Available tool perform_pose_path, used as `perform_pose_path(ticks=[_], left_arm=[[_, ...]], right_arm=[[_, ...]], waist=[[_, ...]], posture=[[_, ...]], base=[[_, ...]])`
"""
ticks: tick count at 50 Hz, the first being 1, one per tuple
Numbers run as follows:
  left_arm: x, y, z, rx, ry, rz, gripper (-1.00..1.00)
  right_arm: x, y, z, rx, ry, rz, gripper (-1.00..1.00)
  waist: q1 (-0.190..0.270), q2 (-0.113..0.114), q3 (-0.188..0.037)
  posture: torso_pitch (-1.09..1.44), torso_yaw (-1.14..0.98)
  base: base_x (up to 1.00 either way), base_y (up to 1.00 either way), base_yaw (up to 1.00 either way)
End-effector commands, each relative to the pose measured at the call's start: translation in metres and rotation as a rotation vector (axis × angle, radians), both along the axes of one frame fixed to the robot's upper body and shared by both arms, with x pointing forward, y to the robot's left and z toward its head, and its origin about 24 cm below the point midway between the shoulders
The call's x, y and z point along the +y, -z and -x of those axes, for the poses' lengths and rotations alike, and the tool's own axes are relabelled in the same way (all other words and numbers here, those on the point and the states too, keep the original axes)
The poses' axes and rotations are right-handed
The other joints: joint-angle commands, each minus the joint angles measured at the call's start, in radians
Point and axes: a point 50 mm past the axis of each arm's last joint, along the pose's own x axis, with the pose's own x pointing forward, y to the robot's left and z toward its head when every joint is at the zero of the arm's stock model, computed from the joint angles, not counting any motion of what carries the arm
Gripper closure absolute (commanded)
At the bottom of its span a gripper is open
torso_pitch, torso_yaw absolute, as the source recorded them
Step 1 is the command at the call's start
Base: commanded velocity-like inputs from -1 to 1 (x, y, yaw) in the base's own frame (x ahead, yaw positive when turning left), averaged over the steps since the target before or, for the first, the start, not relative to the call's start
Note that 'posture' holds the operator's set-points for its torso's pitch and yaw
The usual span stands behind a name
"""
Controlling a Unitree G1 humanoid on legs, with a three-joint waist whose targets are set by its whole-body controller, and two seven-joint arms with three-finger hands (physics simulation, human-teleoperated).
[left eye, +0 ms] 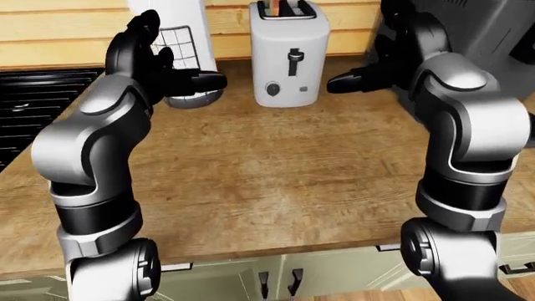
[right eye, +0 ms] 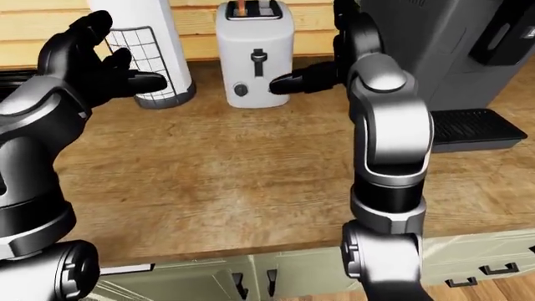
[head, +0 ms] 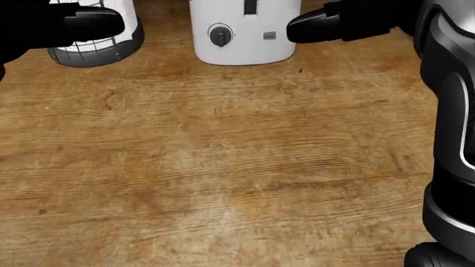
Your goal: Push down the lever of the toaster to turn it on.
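Toaster [left eye: 289, 53] stands between the open, empty left hand [left eye: 158, 66] and right hand [left eye: 376, 72], its lever [left eye: 294, 63] untouched.

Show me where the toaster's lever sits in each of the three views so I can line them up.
Left-eye view: lever at top centre, on the white toaster.
Head view: only the lever's lower end shows, at the top edge, centre.
Right-eye view: lever at top, left of centre; the right robot hand points beside it.
Shared landmark: the round dial below the lever.
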Motion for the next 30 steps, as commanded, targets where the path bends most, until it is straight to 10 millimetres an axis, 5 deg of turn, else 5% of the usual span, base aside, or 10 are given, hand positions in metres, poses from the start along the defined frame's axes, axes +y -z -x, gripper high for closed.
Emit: perform_pose_path(ticks=[1,30], left_arm=[[-0.001,-0.0216,0.0068,-0.103,0.003,-0.001,-1.0],[-0.004,-0.0234,0.0069,-0.118,0.021,0.009,-1.0]], right_arm=[[-0.0005,-0.0206,0.0066,-0.1,0.003,0.007,-1.0],[0.0054,-0.0157,-0.0002,-0.094,-0.007,0.0,-1.0]], waist=[[-0.001,0.003,-0.034],[-0.004,0.006,-0.141]], posture=[[0.0,0.0],[-0.18,0.0]], base=[[0.0,0.0,0.0],[0.0,0.0,0.0]])
